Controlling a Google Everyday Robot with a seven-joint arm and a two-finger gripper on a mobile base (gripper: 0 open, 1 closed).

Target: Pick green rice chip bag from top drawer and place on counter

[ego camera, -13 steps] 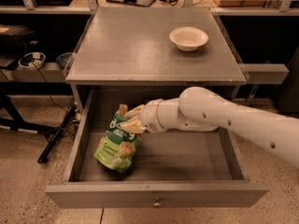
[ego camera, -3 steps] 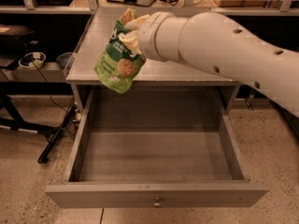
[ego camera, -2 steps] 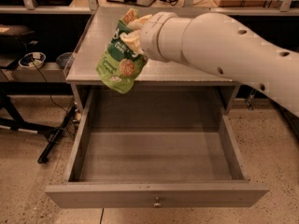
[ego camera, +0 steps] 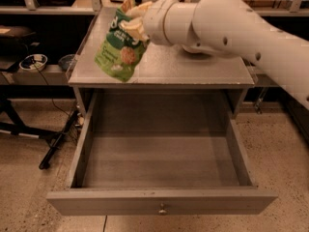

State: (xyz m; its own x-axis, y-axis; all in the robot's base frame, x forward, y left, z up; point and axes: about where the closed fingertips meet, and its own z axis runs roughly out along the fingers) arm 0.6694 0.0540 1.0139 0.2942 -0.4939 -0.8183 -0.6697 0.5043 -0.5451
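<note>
Camera view: the tool [ego camera: 134, 19] is above the table's [ego camera: 203, 67] left half, at the end of a thick white arm [ego camera: 227, 23] that comes in from the right. Its pale fingers [ego camera: 140, 8] are clamped on the upper end of the bag [ego camera: 119, 47], with nothing else in their hold.

The bag hangs from that grip with its long axis tilted. Its top points up and to the right into the tool, and its bottom points down and to the left, toward the table's front-left corner. The printed face is turned to the camera: a dark green round logo near the top and pale round chips lower down. The bag's lower edge lies just inside the table's front edge as seen here. Whether it touches the table or hangs clear of it cannot be told.

Below the table's front edge the drawer [ego camera: 159, 202] is pulled fully out toward the camera. Only its bare grey floor and 2 side walls show inside. Its plain front panel carries 1 small metal knob [ego camera: 162, 208] at the centre.

Left of the table, a black stand leg [ego camera: 58, 140] slants across the speckled floor, and a small round dish [ego camera: 34, 62] sits on a low shelf.
</note>
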